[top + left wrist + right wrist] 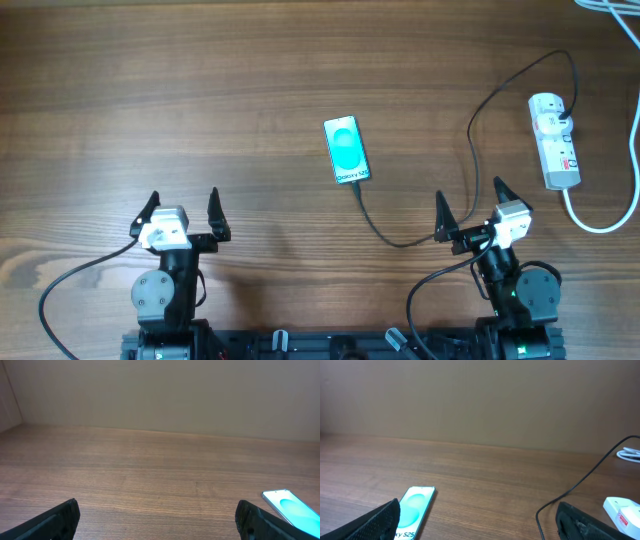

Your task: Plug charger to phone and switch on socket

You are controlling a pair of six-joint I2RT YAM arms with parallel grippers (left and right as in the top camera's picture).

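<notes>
Here you see the table (pixel 200 100) from overhead, with both arms at its near edge. The left gripper (pixel 183 196) sits at near left, its jaws spread fully wide with only bare wood between them. In the left wrist view the two dark fingers (pixel 55 521) frame plain wood, and the left gripper (pixel 157 505) has hold of nothing. The right gripper (pixel 468 190) sits at near right, likewise spread fully wide and holding nothing. The right wrist view shows the same wide gap for the right gripper (pixel 477 507).

The phone (pixel 347 150) lies flat near the middle of the table, screen up and lit cyan, well apart from both grippers. It shows at the right edge of the left wrist view (pixel 292 510) and at lower left of the right wrist view (pixel 412 507).

The charger (pixel 471 130) runs from a black plug (pixel 568 124) in the socket (pixel 555 140), loops toward the far side, then sweeps down past the right gripper's fingers and curves left to the phone's near edge. You cannot tell whether its tip is seated in the phone.

The socket lies at far right, with its thick white cord (pixel 600 225) trailing off to the right. The position of its switch is too small to read.
</notes>
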